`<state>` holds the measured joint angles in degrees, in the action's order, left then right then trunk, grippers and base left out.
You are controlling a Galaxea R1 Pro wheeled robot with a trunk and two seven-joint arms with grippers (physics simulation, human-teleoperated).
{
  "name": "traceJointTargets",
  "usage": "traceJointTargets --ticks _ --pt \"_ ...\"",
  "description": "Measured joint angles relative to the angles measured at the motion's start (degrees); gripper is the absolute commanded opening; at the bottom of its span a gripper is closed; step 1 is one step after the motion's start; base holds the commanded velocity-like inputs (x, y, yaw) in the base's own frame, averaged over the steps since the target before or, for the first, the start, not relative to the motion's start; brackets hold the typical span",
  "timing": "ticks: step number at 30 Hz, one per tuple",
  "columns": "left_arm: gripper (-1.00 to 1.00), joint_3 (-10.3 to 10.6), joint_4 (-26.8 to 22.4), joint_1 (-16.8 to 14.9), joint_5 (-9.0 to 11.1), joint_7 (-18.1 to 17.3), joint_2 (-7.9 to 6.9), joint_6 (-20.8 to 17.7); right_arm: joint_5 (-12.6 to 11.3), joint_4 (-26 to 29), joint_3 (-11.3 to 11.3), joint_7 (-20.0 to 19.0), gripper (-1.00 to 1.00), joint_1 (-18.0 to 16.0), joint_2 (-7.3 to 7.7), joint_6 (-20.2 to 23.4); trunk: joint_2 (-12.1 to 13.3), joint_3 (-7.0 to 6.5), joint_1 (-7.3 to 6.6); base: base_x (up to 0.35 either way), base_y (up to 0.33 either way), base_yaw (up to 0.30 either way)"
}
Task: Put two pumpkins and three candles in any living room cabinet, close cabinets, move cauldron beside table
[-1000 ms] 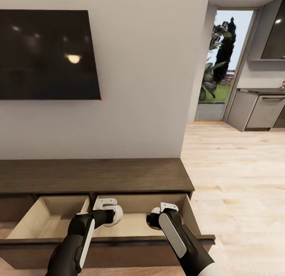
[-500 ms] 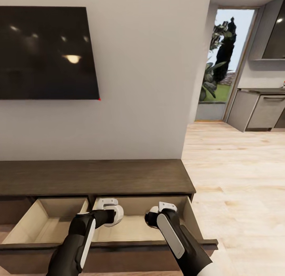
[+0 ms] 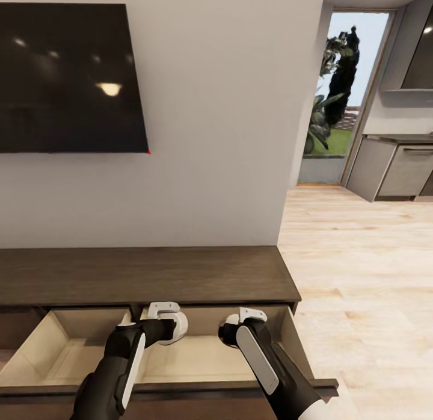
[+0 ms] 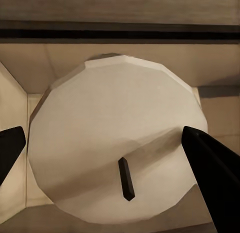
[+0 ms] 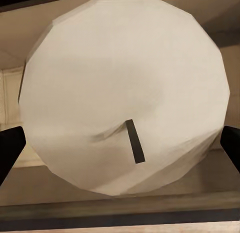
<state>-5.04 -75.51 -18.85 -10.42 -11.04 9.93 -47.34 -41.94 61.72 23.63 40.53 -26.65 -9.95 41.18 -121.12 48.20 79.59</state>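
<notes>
On my head camera the black screen (image 3: 69,77) hangs on the grey wall at far left, and below it the long dark-brown cabinet (image 3: 144,274) runs along the wall with two drawers pulled out, their pale beige insides showing. My left gripper (image 3: 163,324) hangs over the divider between the two drawers, just inside the right-hand one. Through the left wrist camera I see its dark fingers (image 4: 212,163) spread wide on either side of a candle (image 4: 117,143), a thick pale cream cylinder seen end-on with a short dark wick; the right finger touches its edge, while the other finger sits at its rim, so the jaws look clamped around it. Beyond the candle there is the beige drawer floor and the dark underside of the cabinet top. Further right, my right gripper (image 3: 231,333) is held above the right-hand drawer (image 3: 198,354). Its wrist camera shows a second candle (image 5: 122,93), the same pale faceted disc with a dark wick, between fingertips (image 5: 10,148) set far apart at its rim, gripping it. At far right, light wooden flooring (image 3: 361,275) leads to grey kitchen units (image 3: 397,170) and a doorway with greenery (image 3: 331,101).
</notes>
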Motion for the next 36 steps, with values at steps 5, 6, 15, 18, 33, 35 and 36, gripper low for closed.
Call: traceJointTargets --ticks 5,6,15,18,33,35,36 --pt "-1.00 1.0 0.0 0.0 0.2 0.0 0.00 0.0 0.0 -0.1 0.0 0.0 -1.00 0.0 0.00 0.0 -2.0 0.90 1.10 0.001 0.000 0.000" --pt "-1.00 1.2 0.0 0.0 0.1 0.0 0.00 0.0 0.0 -0.1 0.0 0.0 -1.00 0.0 0.00 0.0 -2.4 1.08 1.32 0.000 0.000 0.000" --pt "-1.00 1.3 0.1 0.0 0.1 0.0 0.00 -0.1 0.1 -0.1 0.0 0.0 -1.00 -0.1 0.00 0.0 -6.0 2.69 3.30 0.000 0.000 0.000" --pt "-1.00 1.7 0.1 0.0 0.1 0.1 0.00 -0.1 0.1 -0.1 0.0 0.0 -1.00 -0.1 0.00 0.0 -7.2 3.23 3.95 0.000 0.000 0.000" --pt "-1.00 3.2 1.7 0.0 0.4 8.0 0.01 0.1 0.2 0.0 0.0 0.0 -1.00 -0.1 0.08 -0.1 -13.2 5.92 7.25 0.000 0.000 0.000" --pt "-1.00 3.6 1.9 0.0 0.1 8.0 0.01 0.3 0.2 0.0 0.0 0.0 -1.00 -0.1 0.08 -0.1 -14.0 6.28 7.69 0.000 0.000 0.000" --pt "-1.00 3.8 1.9 0.0 0.2 8.0 0.01 0.8 0.2 0.0 0.0 0.0 -1.00 -0.1 0.09 -0.1 -14.4 6.46 7.91 0.000 0.000 0.000"
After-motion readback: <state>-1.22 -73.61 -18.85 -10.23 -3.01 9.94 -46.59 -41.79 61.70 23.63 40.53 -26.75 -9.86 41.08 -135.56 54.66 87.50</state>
